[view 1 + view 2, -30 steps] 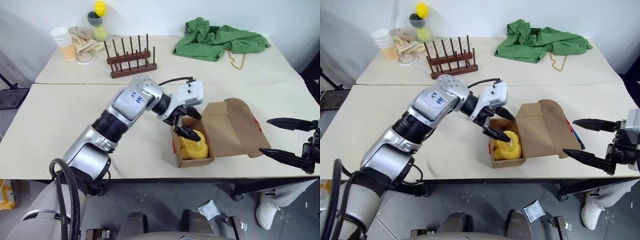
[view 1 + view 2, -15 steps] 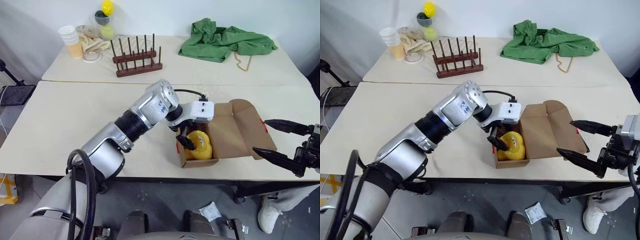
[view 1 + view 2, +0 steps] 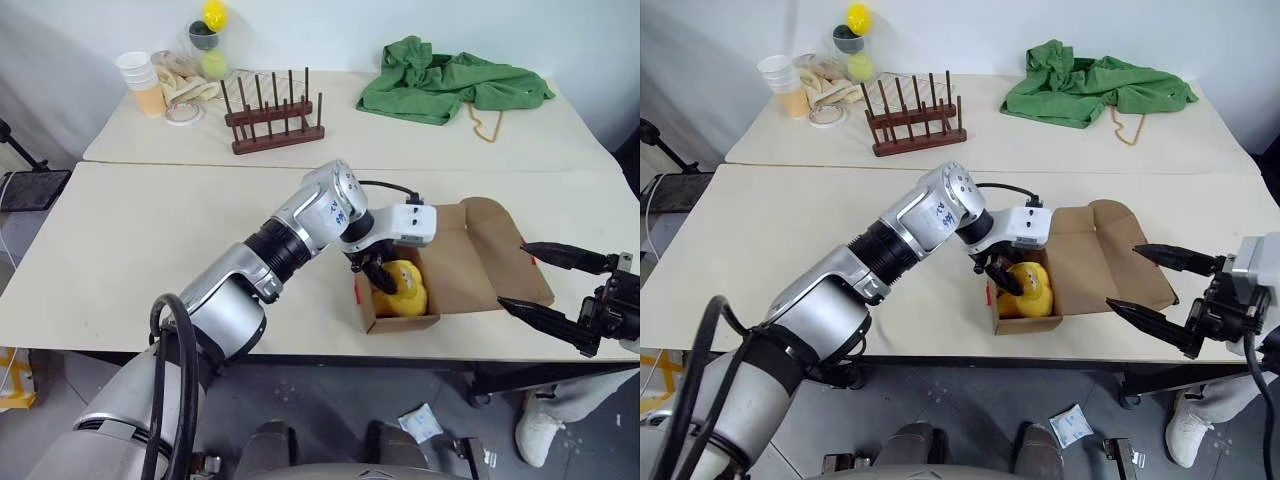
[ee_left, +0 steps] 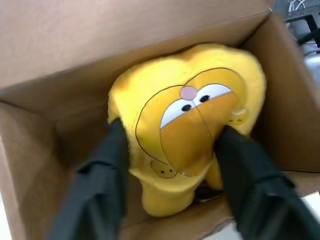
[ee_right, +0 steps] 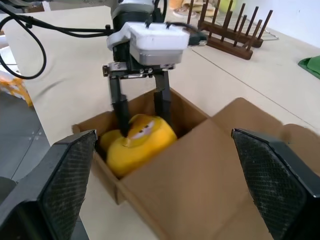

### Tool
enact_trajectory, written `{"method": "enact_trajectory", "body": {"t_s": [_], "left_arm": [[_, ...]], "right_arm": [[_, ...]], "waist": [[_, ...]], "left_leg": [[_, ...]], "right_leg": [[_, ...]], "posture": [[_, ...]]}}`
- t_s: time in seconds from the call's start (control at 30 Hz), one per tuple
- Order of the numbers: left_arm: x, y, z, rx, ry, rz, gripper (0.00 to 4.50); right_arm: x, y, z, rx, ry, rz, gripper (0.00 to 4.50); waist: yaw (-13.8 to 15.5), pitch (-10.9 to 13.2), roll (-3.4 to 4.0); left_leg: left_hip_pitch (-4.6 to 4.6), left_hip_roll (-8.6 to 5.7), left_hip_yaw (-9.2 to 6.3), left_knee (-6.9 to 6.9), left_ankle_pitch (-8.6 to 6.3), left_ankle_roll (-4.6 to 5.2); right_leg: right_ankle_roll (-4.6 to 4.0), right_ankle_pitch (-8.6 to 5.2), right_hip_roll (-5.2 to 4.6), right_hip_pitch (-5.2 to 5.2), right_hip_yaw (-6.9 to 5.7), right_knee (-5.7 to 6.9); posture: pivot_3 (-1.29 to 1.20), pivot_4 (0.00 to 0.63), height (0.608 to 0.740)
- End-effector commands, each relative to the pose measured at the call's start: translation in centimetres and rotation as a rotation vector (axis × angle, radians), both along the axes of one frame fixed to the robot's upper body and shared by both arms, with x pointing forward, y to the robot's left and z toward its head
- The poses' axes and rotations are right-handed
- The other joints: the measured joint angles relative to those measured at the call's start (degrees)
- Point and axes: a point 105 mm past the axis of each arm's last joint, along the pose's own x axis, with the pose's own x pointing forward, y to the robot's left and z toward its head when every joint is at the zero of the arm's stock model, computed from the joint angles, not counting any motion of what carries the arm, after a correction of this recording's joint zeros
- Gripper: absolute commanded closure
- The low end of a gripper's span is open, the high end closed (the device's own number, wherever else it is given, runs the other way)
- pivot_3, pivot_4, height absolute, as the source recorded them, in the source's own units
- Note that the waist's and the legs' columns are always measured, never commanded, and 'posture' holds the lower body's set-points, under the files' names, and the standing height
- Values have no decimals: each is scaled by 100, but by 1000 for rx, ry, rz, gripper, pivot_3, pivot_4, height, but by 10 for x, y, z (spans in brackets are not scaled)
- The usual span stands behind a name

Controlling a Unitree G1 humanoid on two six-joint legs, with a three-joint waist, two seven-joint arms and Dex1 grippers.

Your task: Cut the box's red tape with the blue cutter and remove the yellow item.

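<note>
Down in the box (image 3: 470, 265), the yellow item (image 3: 402, 290) is half hidden by the left gripper (image 3: 381, 280).
Its jaws press the toy's two sides. Flaps lie open on the worktop (image 3: 150, 250); right gripper (image 3: 545, 285) waits beside, jaws spread, holding nothing.

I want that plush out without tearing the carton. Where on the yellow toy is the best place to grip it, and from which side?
Grip the yellow plush toy across its rounded middle, coming from above through the open top of the box. The walls block every side approach, and the soft body bulges upward between them. The left gripper already straddles it that way, one finger on each flank.
</note>
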Motion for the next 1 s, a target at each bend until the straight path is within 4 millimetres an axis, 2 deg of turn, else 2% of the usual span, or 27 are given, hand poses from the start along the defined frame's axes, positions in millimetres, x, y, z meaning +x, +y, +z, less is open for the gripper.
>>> {"method": "enact_trajectory", "body": {"t_s": [0.03, 0.2, 0.37, 0.43, 0.57, 0.63, 0.7, 0.77, 0.83, 0.9, 1.0], "left_arm": [[-2, -8, 15, -43, -25, -29, 3048], [-8, -12, 23, -134, 26, -41, 4436], [-12, -18, 39, -365, 148, -34, 4496], [-18, -18, 59, -582, 239, -90, 4496], [-14, 4, 96, -929, 366, -95, 4496], [-8, 14, 105, -1028, 387, -55, 4496], [5, 38, 111, -1149, 328, 14, 4496], [19, 82, 106, -1220, 234, 134, 4496], [30, 140, 94, -1240, 98, 295, 4496], [31, 183, 82, -1200, -26, 415, 4496], [24, 237, 68, -1122, -147, 582, 4496]], "right_arm": [[-2, 2, 2, -1, -30, 8, 0], [-1, 1, -5, 0, -16, 0, 0], [0, 1, -5, 2, -15, -3, 0], [0, 0, -5, 2, -18, -7, 0], [3, 2, -5, 10, -42, -8, 0], [3, 3, -4, 13, -52, -1, 0], [7, 6, 0, 34, -86, 7, 0], [11, 14, 3, 52, -114, 42, 0], [13, 29, 8, 94, -143, 101, 0], [14, 41, 10, 126, -145, 145, 0], [16, 57, 9, 170, -140, 214, 0]], "waist": [[-5, 0, 0], [-3, 0, 0], [-4, 0, 0], [-7, 0, 1], [-25, 0, 1], [-28, -1, 1], [-42, -2, 3], [-98, -4, 7], [-216, -6, 10], [-337, -6, 9], [-294, 1, -2]], "left_leg": [[0, 0, 0, 0, 0, 0], [0, 0, 0, 0, 0, 0], [0, 0, 0, 0, 0, 0], [0, 0, -1, 0, 0, 0], [1, 1, -2, 0, 0, 0], [2, 1, -2, 1, 0, 0], [5, 1, -2, 0, 0, 0], [11, 1, -2, -2, 0, 0], [17, 3, -2, -8, 1, -2], [27, 7, -3, -25, 3, -6], [29, 6, -9, -29, 3, -7]], "right_leg": [[0, 0, 0, 0, 0, 0], [0, 0, 0, 0, 0, 0], [0, 0, 0, 0, 0, 1], [0, 0, 0, 0, -1, 1], [0, 0, 0, 0, -1, 3], [0, 0, 0, 0, 0, 4], [1, 0, 0, 3, 0, 4], [1, 0, 0, 6, 1, 5], [0, 0, 1, 5, 2, 9], [-2, -1, 4, 1, 2, 13], [-1, -1, 2, -1, -2, 20]], "posture": [[0, 150, 740], [0, 150, 740], [0, 150, 740], [0, 150, 740], [0, 150, 740], [0, 150, 740], [0, 150, 740], [0, 150, 740], [0, 150, 740], [0, 150, 740], [0, 150, 740]]}}
